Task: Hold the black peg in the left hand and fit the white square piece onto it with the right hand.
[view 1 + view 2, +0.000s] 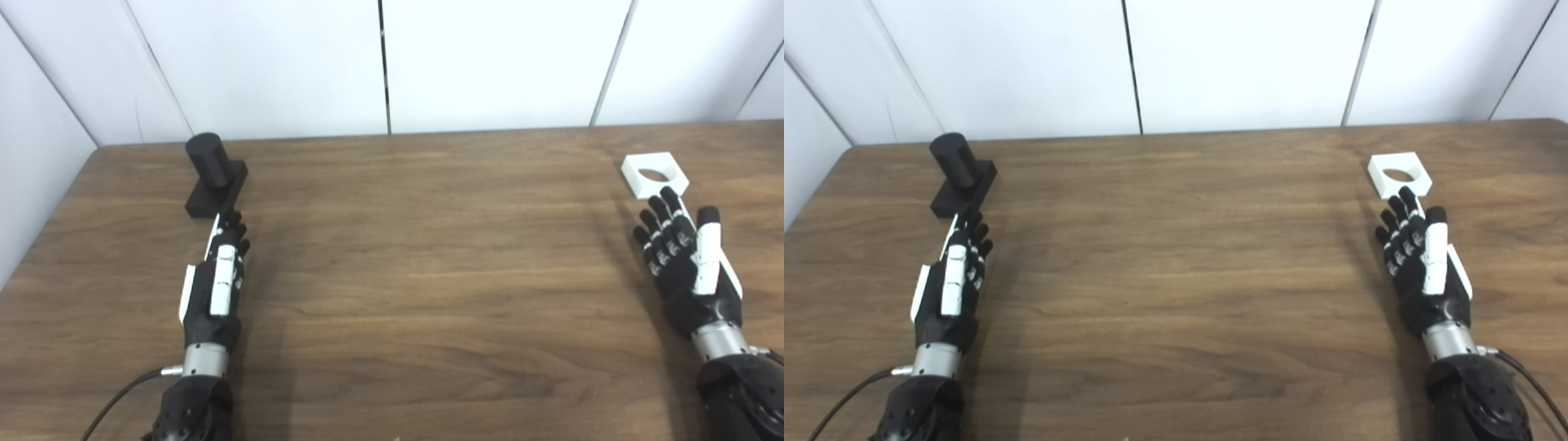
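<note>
A brown wooden desk [392, 275] seen from above, with white wall panels [490, 61] behind it and two robot arms reaching in from the bottom edge.

At the far left of the desk stands the black peg [211, 160], a short upright cylinder fixed to a flat rectangular black base. It looks like rigid plastic, probably light, with a smooth and perhaps slippery surface. The base seems the best place to take hold, since that leaves the cylinder bare for the other part.

Just in front of the peg is the left hand [215, 285], turned on its edge with fingers extended and held close together, holding nothing. Its fingertips [233, 222] lie at the near edge of the base; whether they touch it cannot be told.

The middle of the desk carries nothing between the two hands. A black cable [116, 401] trails from the left wrist, well away from the work.

At the far right lies the white square piece [1399, 174], a flat block with a round hole through it, flat on the desk. It also looks stiff and light. Lying low, it may be awkward to lift; pinching two opposite edges seems the likely hold, keeping the hole uncovered.

Just in front of it is the right hand [1424, 269], fingers spread slightly and empty, its fingertips at the piece's near edge.
</note>
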